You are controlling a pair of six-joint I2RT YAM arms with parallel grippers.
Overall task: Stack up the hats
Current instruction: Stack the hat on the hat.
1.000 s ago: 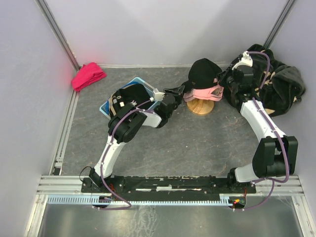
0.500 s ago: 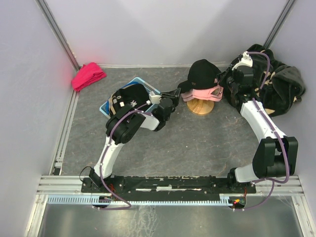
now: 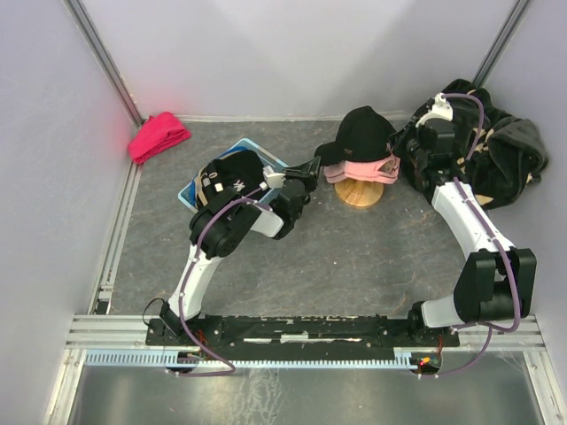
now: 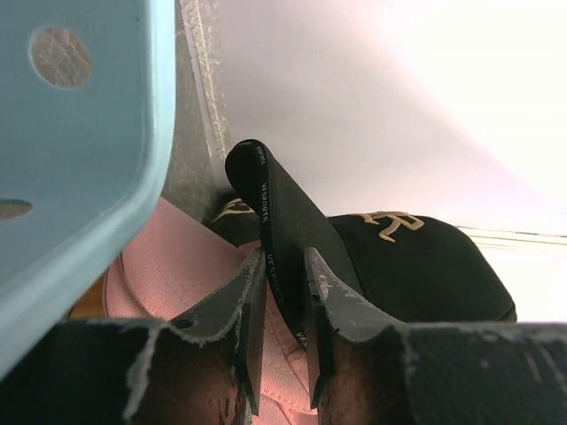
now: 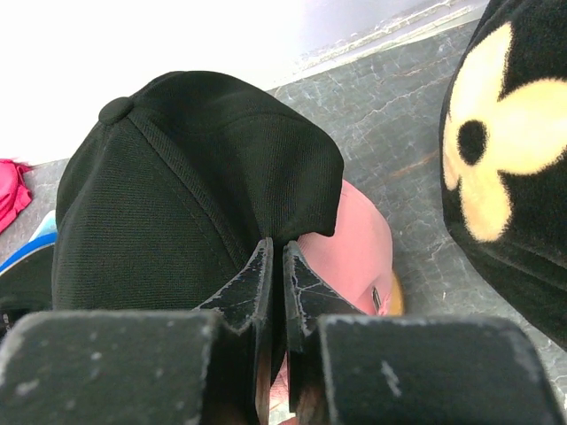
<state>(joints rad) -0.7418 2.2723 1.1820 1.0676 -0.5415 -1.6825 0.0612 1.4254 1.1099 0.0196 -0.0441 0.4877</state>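
My left hand (image 4: 282, 270) has tugged the black cap (image 3: 365, 128) slightly off the wooden stand's (image 3: 359, 193) centre, clamped on its brim while my right hand (image 5: 275, 255) pinches its back, so I'd settle it evenly over the pink cap (image 3: 361, 169) on that stand.

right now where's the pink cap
Top view, right of centre toward the back: the pink cap sits on the wooden stand, under the black cap.
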